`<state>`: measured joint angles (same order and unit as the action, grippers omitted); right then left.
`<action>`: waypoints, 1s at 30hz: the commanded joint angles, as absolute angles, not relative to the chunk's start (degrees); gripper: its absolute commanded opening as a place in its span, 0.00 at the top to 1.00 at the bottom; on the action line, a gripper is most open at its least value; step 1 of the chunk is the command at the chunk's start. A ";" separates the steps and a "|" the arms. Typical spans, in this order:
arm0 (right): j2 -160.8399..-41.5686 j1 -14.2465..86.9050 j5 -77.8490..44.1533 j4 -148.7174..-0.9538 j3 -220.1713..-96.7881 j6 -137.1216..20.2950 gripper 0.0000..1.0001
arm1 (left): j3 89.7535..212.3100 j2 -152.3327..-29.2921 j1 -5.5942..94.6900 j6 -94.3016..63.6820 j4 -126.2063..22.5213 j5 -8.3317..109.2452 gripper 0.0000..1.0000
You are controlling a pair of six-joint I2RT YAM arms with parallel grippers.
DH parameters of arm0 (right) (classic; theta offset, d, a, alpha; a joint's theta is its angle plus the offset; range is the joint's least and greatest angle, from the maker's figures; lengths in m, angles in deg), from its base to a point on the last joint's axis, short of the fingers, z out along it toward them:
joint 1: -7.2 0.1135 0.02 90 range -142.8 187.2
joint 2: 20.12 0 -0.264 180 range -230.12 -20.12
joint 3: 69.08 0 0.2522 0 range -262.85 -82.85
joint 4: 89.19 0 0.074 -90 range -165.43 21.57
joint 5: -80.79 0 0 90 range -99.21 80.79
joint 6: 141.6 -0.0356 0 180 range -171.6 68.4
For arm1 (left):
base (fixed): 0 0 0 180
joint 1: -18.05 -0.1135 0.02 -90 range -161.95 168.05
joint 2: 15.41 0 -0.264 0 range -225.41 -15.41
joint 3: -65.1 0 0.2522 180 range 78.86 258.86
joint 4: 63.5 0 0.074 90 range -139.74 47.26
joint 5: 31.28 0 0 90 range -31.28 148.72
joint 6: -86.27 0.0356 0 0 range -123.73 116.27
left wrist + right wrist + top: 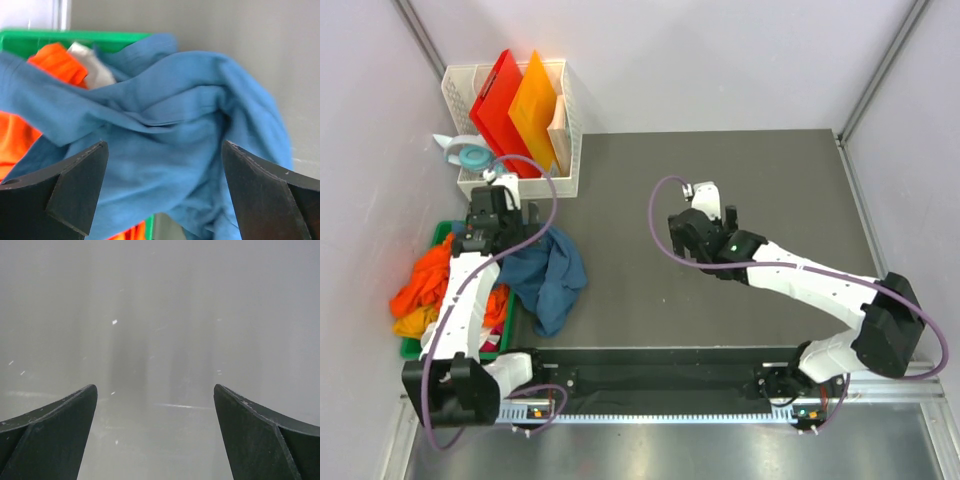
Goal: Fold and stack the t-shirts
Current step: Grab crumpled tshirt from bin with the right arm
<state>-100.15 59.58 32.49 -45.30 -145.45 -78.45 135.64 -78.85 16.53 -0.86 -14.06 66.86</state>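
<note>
Crumpled blue t-shirt (pixel 552 280) over the edge of the green bin (pixel 410 348), orange t-shirts (pixel 425 283) beside it.

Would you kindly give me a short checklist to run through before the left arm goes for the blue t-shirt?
1. Left pincer open: ok, jaws wide apart, holding nothing.
2. Blue t-shirt lined up: ok, it fills the left wrist view between the jaws.
3. Shirt fully out of the green bin: not ok, it drapes over the bin's edge onto the table.
4. Shirt separate from the orange t-shirt: cannot tell, they overlap.
5. Right pincer open and empty: ok, above bare table.
</note>
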 commanded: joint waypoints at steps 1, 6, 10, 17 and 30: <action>-101.77 61.43 28.06 -47.74 -146.74 -75.95 0.00 | 137.48 -81.67 11.11 -0.92 -16.70 61.63 0.01; -103.35 62.57 25.96 -48.80 -146.31 -76.03 0.00 | 136.61 -82.38 9.96 0.40 -16.25 59.16 0.01; -105.28 63.27 17.71 -54.32 -146.30 -74.63 0.00 | 136.69 -81.77 9.70 0.40 -15.99 60.38 0.01; -120.90 70.47 8.83 -57.41 -160.43 -70.76 0.00 | 142.05 -80.71 7.25 0.93 -13.18 60.04 0.01; -136.31 75.67 -0.41 -58.47 -182.68 -67.86 0.00 | 143.29 -78.60 -0.76 4.36 -8.96 55.55 0.01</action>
